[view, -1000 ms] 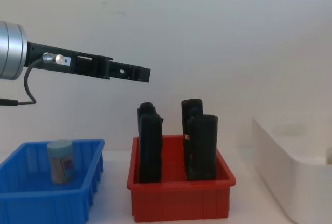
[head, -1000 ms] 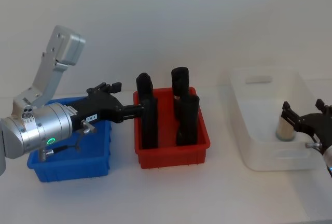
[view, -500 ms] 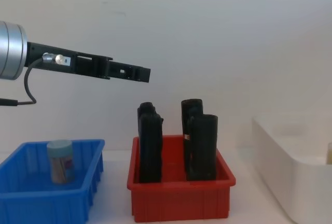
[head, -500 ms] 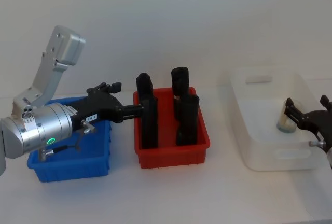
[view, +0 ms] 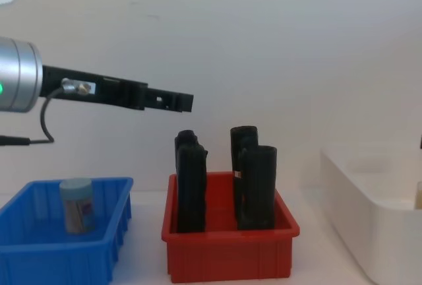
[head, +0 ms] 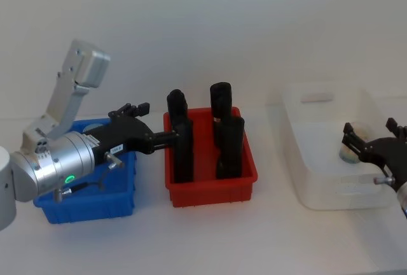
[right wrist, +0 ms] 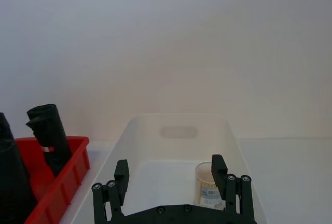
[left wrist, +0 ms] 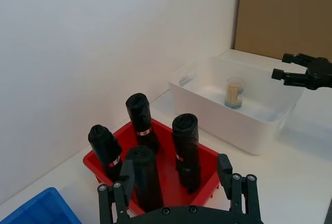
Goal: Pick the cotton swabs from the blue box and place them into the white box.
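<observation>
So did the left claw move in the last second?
Yes. In the chest view the left claw has dipped slightly toward the tall black upright cylinders in the red plastic bin.

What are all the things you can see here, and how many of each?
cotton swabs: 2 jars, clear with tan insides; one upright in the blue box, the other upright in the white box
blue box: 1, bright blue, on the robot's left
red box: 1, red, in the middle
black cylinders: 4, black, upright in the red box
white box: 1, white, on the robot's right
table: 1, white, under all the boxes
board: 1, brown, beyond the white box
left claw: 1, black, open, in the air above the blue box, pointing toward the red box
right claw: 1, black, open, at the white box's near side, close to its jar
</observation>
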Tool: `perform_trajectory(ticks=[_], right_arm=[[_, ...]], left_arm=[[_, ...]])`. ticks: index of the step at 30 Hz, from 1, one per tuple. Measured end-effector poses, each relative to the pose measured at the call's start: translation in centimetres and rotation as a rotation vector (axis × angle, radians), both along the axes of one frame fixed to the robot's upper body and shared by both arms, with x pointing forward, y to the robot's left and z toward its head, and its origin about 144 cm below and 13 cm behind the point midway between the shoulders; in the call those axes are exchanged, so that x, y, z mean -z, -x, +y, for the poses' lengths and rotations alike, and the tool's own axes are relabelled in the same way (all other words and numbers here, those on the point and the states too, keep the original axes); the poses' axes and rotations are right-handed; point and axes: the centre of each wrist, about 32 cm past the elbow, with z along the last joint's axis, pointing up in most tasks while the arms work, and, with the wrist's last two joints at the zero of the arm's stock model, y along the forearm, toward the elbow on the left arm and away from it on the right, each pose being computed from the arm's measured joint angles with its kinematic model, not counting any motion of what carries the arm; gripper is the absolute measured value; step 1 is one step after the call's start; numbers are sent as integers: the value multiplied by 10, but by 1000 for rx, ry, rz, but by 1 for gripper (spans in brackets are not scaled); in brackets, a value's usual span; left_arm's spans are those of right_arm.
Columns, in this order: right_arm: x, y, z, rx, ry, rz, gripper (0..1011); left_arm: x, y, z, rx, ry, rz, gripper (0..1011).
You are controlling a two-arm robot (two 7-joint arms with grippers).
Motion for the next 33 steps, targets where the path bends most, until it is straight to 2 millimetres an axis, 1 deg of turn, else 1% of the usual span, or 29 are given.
perform_trajectory(ticks=[3,5,6,15,24,33], right_arm=[[-2,5,4,-20,6,-2,1001],[-4,12,11,-49,15,-3,1001],[-4,12,11,-49,15,-3,1001],[-12,38,31,-144,38,-6,1001],[-19,58,45,-212,49,-9,1001],[-20,62,47,-223,51,-8,1001]], left_arm=[[7,2,-5,-21,-7,-21,1004],[14,4,-10,-39,-12,-40,1004],[16,5,-11,-45,-14,-47,1004],[40,14,-29,-112,-25,-125,1004],[64,25,-47,-175,-22,-203,1004],[86,38,-64,-230,-5,-276,1004]])
